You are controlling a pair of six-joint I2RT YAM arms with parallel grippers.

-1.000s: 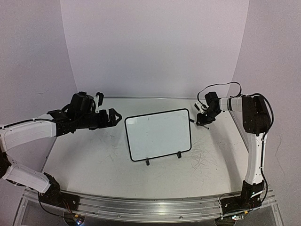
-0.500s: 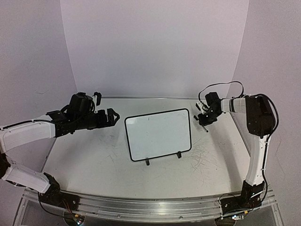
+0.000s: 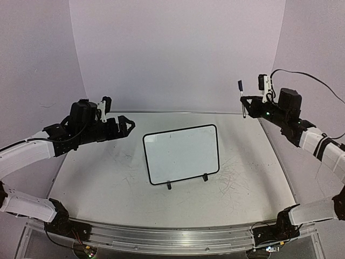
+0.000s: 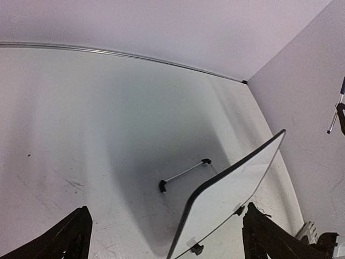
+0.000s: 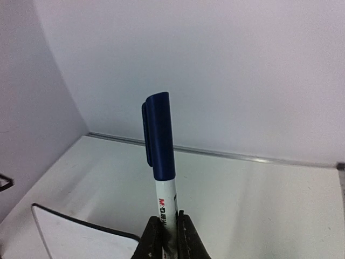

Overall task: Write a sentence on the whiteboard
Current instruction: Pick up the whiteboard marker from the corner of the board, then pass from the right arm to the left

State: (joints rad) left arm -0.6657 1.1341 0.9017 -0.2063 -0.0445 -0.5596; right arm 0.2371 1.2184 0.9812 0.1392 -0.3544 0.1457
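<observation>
Blue-capped marker pinched in the right claw by the far right corner of the bench; we see the left claw spread, the whiteboard central, apparently leaning back.

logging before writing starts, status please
Left fingers open, empty. Right fingers shut on marker, cap on. Whiteboard upright mid-table, no sentence yet. Nothing blocking it.

The top camera is looking down from above and behind the arms, taking in the whole bench. The left wrist camera is facing low across the bench, seeing the whiteboard obliquely. The right wrist camera is looking closely past a pen. All three are sharing the whiteboard.
</observation>
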